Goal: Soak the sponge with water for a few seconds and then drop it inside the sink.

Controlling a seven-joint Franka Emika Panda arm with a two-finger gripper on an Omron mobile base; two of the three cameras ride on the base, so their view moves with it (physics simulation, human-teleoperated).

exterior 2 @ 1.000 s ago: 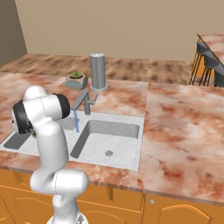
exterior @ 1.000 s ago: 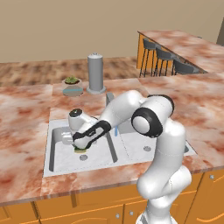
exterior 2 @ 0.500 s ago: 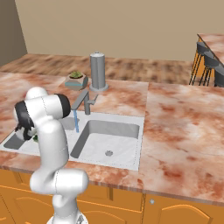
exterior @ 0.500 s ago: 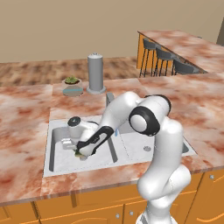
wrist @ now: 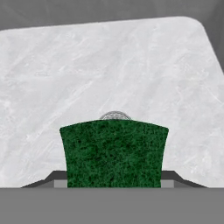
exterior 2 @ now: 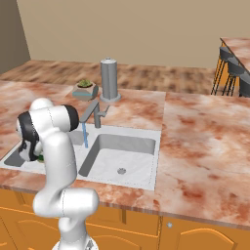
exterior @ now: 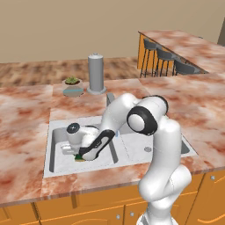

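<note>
The arm bends down into the left sink (exterior: 52, 149) bowl — gripper (exterior: 79, 154) clamped on the green sponge (wrist: 113, 153), just above the drain (wrist: 115, 115).

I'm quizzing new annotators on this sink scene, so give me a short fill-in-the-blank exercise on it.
1. The end effector is shut on the ____.
2. Water runs from the ____.
3. The sponge is held above a basin of the ____.
4. The round drain shows just past the sponge's ____ edge.

Missing words: sponge; faucet; sink; far
</note>
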